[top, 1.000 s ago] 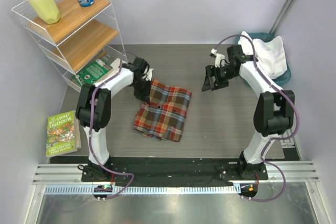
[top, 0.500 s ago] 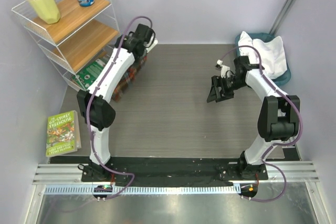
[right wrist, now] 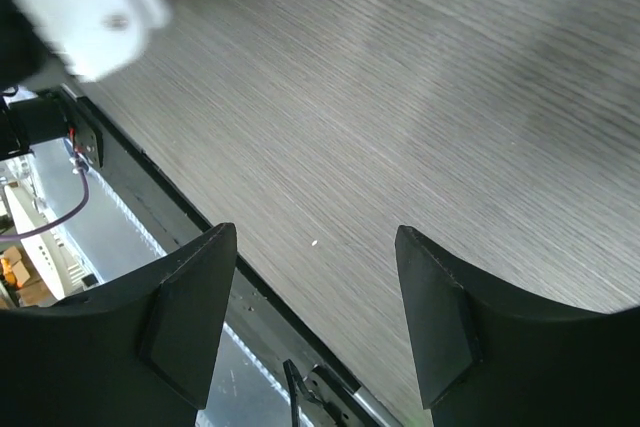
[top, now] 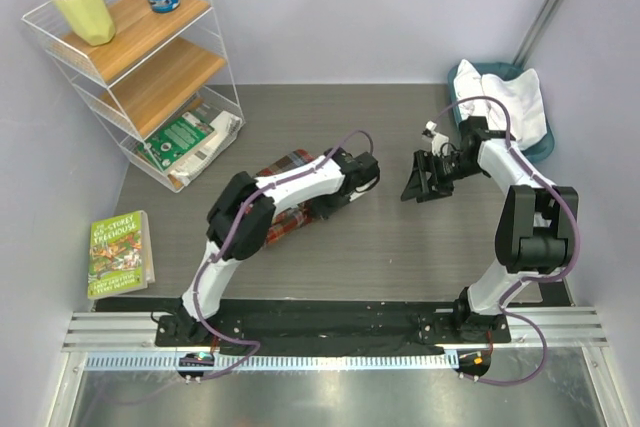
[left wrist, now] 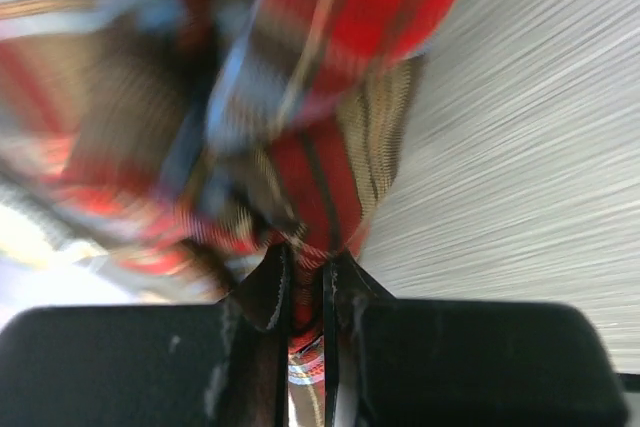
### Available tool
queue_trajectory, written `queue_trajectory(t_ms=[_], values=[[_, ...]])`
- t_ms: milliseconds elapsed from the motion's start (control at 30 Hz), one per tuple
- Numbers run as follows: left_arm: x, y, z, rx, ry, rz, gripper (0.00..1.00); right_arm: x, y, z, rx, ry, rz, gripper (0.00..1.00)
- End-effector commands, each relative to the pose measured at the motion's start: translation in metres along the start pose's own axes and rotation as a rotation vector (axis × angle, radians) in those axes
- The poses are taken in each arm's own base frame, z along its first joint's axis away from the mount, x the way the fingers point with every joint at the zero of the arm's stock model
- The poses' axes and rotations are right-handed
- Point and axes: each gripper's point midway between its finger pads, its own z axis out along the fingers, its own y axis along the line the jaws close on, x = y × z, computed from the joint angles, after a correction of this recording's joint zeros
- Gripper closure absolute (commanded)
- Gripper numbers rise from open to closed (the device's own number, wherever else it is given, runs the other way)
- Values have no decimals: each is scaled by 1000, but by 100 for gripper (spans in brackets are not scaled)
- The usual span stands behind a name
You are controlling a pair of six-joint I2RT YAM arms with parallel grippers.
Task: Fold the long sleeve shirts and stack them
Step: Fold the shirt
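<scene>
Left tool (left wrist: 301, 272): fingers pressed together on a fold of the plaid shirt (top: 290, 217), with a thin pinch of cloth showing between them in the wrist view. A pinch like that suits dragging or lifting an edge; it can also carry the whole garment.

Plaid shirt: lies bunched on the counter (top: 400, 247), left of centre, and is partly hidden under the left arm, which reaches across it toward the middle. The wrist view is blurred, so I cannot tell which part of the shirt is gripped. No flat, squared fold is visible.

Right tool (right wrist: 312, 232): fingers stand well apart and hold nothing. It hovers over bare counter right of centre, near the left tool but not touching the cloth. Judged to be waiting to take a second corner.

White shirt (top: 505, 97): heaped in the basket (top: 462, 75) at the far right corner, spilling over the rim, and not yet brought out.

Assessment: the task is at an early stage. The plaid wants spreading before any fold. A one-point grip risks the cloth twisting or slipping.
</scene>
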Motion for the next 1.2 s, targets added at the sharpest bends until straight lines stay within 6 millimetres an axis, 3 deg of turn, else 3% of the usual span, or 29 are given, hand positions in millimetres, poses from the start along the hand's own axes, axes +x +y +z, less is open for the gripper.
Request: queue_trajectory(t_ms=[0, 33, 67, 133, 167, 200, 267, 333, 367, 433, 467, 533, 567, 600, 667, 700, 767, 867, 967, 1067, 1133, 1167], values=[[-51, -41, -32, 167, -139, -122, 89, 1, 16, -10, -28, -27, -46, 30], [-56, -46, -36, 180, -154, -106, 78, 4, 17, -10, -29, -21, -40, 30], [-57, -54, -45, 216, -165, -67, 61, 5, 17, -11, -27, -18, -39, 30], [-61, -69, -69, 333, -213, -46, 49, 6, 20, -14, -27, -18, -39, 29], [-60, -68, -89, 375, -256, -39, 32, 7, 22, -15, -34, -17, -37, 29], [-60, -77, -109, 462, -296, -19, 23, 8, 24, -15, -41, -16, -32, 28], [-54, -73, -146, 515, -376, 8, 17, 11, 26, -13, -55, -11, -8, 27], [-51, -59, -164, 510, -433, 20, 17, 12, 29, -10, -84, -7, 17, 27], [-45, -35, -172, 504, -467, -26, 18, 15, 28, -6, -94, 2, 51, 27], [-29, -9, -158, 502, -434, -80, 22, 12, 32, -1, -129, -10, 73, 28], [-13, 18, -140, 488, -392, -137, 27, 14, 35, 4, -145, -6, 116, 28], [6, 39, -119, 484, -373, -125, 30, 5, 37, 11, -164, -43, 113, 30], [20, 60, -105, 477, -358, -162, 33, 5, 38, 16, -168, -45, 127, 31], [34, 63, -90, 463, -328, -169, 36, 3, 43, 21, -174, -40, 147, 32], [44, 78, -69, 406, -336, -88, 45, -6, 50, 34, -168, -47, 115, 34], [55, 71, -52, 398, -293, -68, 48, -5, 57, 46, -177, -21, 106, 36], [59, 76, -37, 344, -304, 2, 52, -11, 60, 55, -158, -7, 86, 39], [81, 56, 7, 351, -209, 53, 53, -12, 64, 74, -175, 48, 90, 42], [85, 28, 29, 415, -160, 24, 56, -16, 60, 79, -183, 58, 113, 41], [76, -23, 26, 520, -120, 12, 59, -17, 54, 72, -166, 46, 124, 38], [61, -74, 2, 645, -112, -10, 55, -17, 48, 62, -147, 33, 124, 37], [45, -86, -13, 675, -143, -8, 54, -17, 45, 58, -137, 32, 119, 37]])
